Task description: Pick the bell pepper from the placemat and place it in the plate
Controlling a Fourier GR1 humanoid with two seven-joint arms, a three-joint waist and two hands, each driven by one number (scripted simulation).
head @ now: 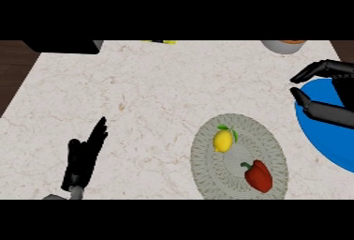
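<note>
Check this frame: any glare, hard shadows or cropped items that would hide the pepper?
Head view: even light, no glare; the bell pepper and lemon show whole on the placemat; the blue plate runs off the right edge, partly behind the right hand.

No text, label or number is legible.

A red bell pepper [259, 176] and yellow lemon [223, 140] (green leaf) lie on a grey, ring-patterned round placemat [207, 164]; blue plate [325, 136], cream veined marble counter [152, 93], black hands.
</note>
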